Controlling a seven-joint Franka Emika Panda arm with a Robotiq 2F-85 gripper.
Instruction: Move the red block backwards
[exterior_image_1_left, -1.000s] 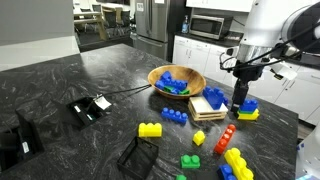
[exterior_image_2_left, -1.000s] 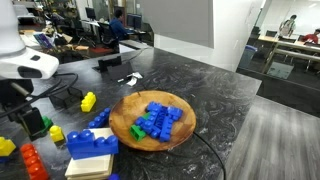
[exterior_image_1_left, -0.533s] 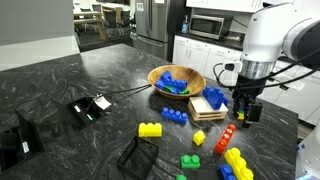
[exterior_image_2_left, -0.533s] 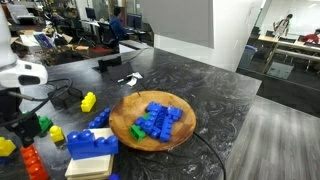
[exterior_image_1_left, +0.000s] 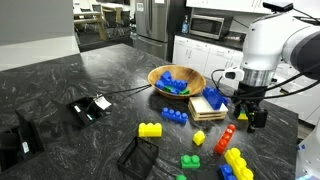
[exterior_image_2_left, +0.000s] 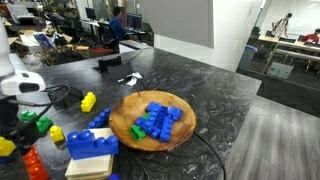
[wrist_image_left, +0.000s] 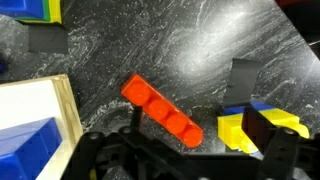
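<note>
The red block (wrist_image_left: 162, 110) is a long red-orange studded brick lying flat on the dark counter. It also shows in both exterior views (exterior_image_1_left: 228, 138) (exterior_image_2_left: 33, 163). My gripper (wrist_image_left: 190, 160) is open and empty. It hangs well above the counter, with the red block's near end reaching in between its fingers in the wrist view. In an exterior view the gripper (exterior_image_1_left: 252, 115) is just behind the block. In an exterior view only the arm and part of the gripper (exterior_image_2_left: 15, 132) show at the left edge.
A yellow and blue brick stack (wrist_image_left: 255, 125) sits by one finger. A wooden tray (exterior_image_1_left: 208, 108) with blue bricks and a wooden bowl (exterior_image_1_left: 176, 80) of bricks stand nearby. Yellow bricks (exterior_image_1_left: 238, 160), a yellow brick (exterior_image_1_left: 149, 129) and a blue brick (exterior_image_1_left: 175, 115) lie around.
The gripper has come down and moved from above the yellow and blue stack toward the red block. The block has not moved.
</note>
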